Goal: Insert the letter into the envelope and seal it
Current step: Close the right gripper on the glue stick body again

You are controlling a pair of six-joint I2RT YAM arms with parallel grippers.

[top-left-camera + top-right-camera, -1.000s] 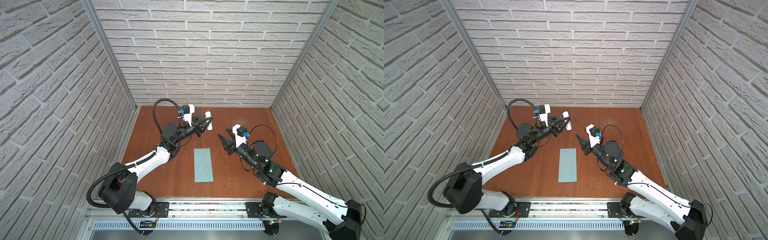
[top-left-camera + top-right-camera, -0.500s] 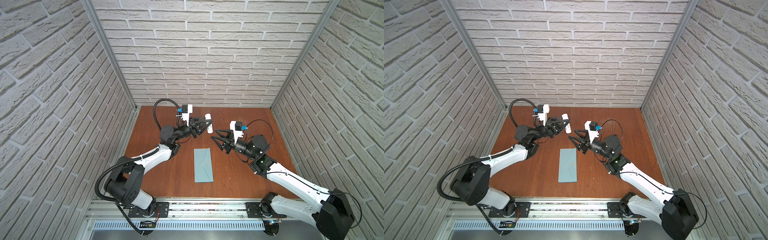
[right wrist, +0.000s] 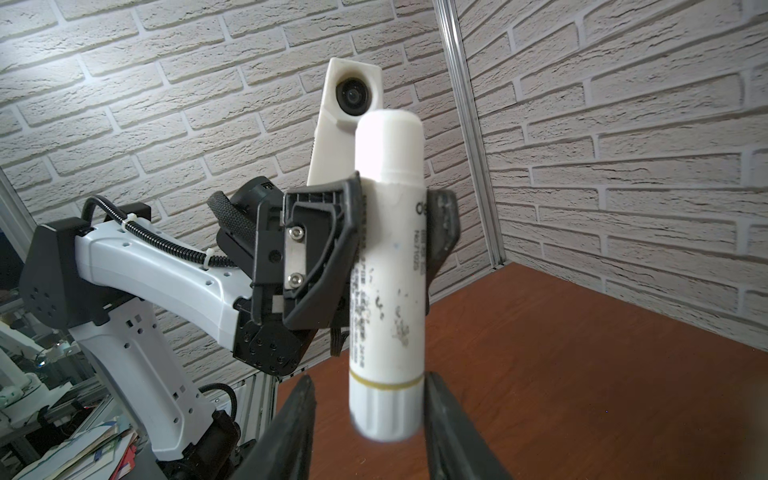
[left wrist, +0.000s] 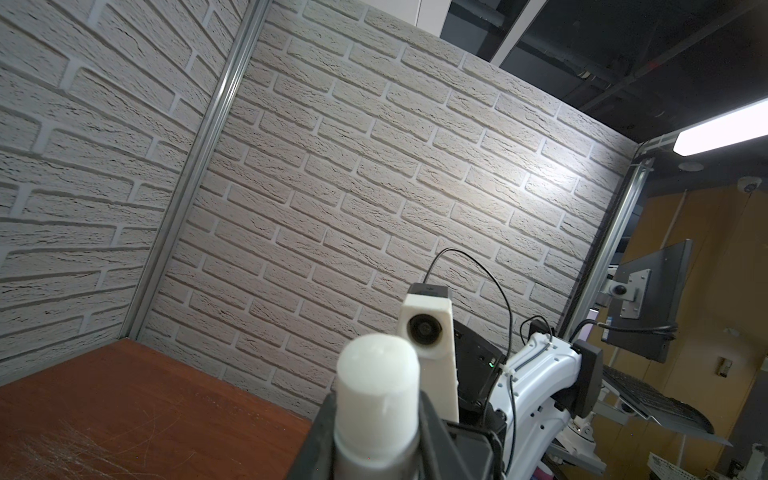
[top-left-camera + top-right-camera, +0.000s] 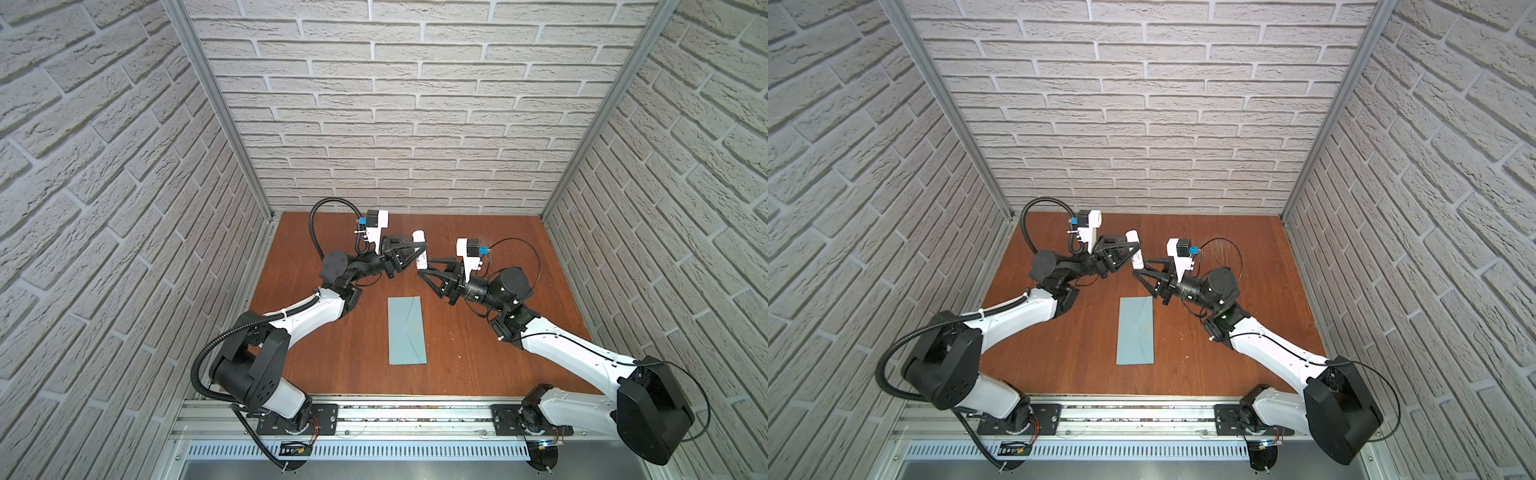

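Now, left hand [image 5: 416, 252] first: it is clamped on a white stick [image 5: 419, 238], gripping the barrel just under the cap. The right wrist view shows this best. There the left hand [image 3: 395, 226] pinches the upper part of the white stick [image 3: 388, 282], with a black finger pressed on either side. In the left wrist view the capped end of the white stick [image 4: 376, 374] fills the foreground between the same two fingers.

Right hand [image 5: 424, 267]: partly open, with its fingers either side of the base end of the stick. In its own wrist view the right hand [image 3: 368, 415] has one finger [image 3: 442, 419] just beside the ribbed base; I cannot tell whether it touches. The other finger stands apart, with a clear gap. It has no grip on the stick.

Both hands are raised above the bench [image 5: 478, 353], over its far half. They meet roughly midway between the left and right edges, in both top views.

Envelope [image 5: 406, 330]: it lies flat on the bench, about central and a little toward the near edge. Its long sides run near to far, and a V-shaped fold line shows on its upper face. It is clear of both hands and of the stick; the other top view agrees [image 5: 1136, 330].
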